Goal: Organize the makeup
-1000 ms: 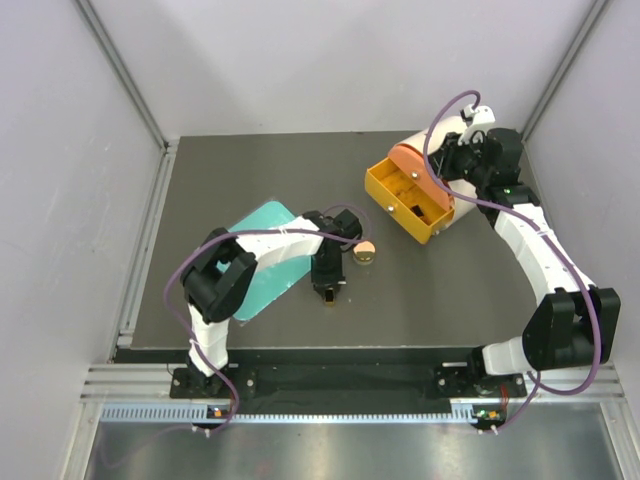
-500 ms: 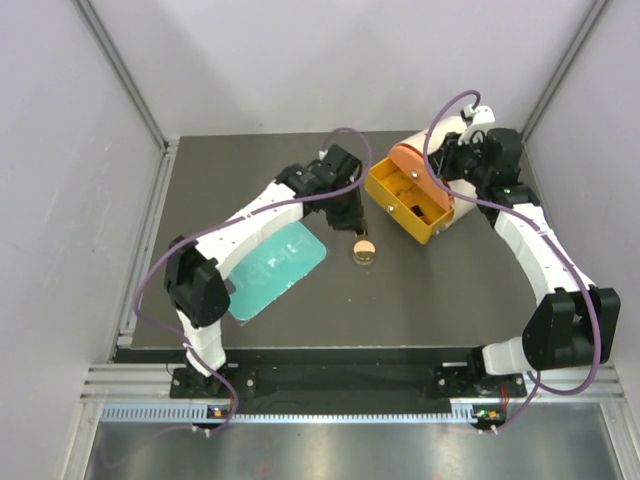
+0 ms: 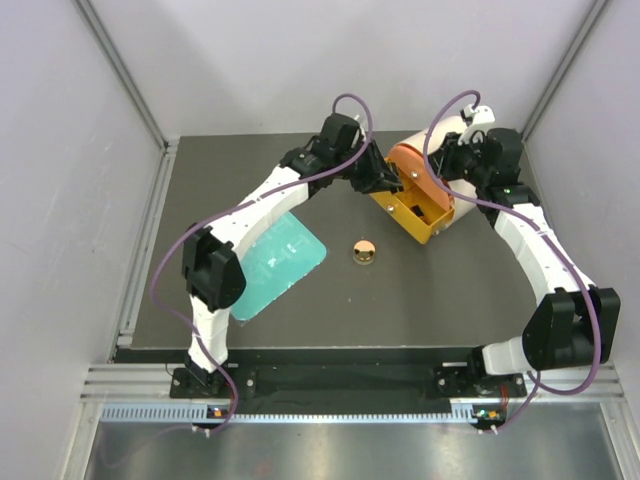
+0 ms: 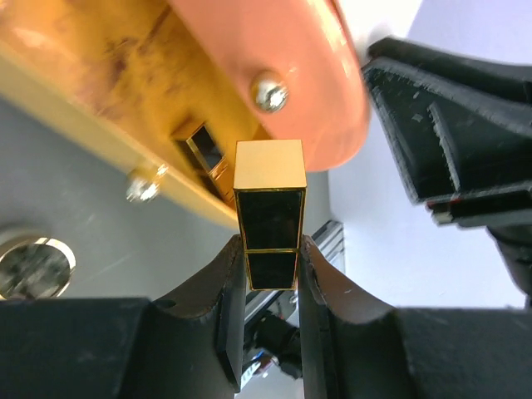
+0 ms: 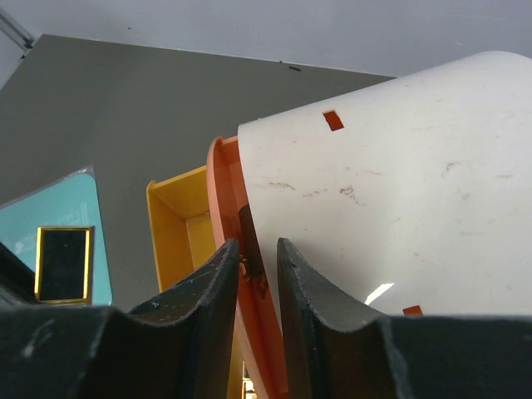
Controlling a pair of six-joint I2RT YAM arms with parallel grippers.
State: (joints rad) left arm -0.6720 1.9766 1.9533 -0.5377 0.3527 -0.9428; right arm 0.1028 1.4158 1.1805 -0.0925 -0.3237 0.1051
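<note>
Two fingers of my left gripper squeeze the black-and-gold case, held just over the open yellow drawer ahead so it can drop in, while my right gripper pinches the orange rim to keep it steady.

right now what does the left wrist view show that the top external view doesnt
Only the left wrist view shows a black-and-gold palette clamped in the left end effector, and a second palette lying inside the drawer. Only the top external view shows the teal tray and the full reach of both arms. Both show the drum by its orange face, the drawer pulled out of it, and the round compact on the table.
</note>
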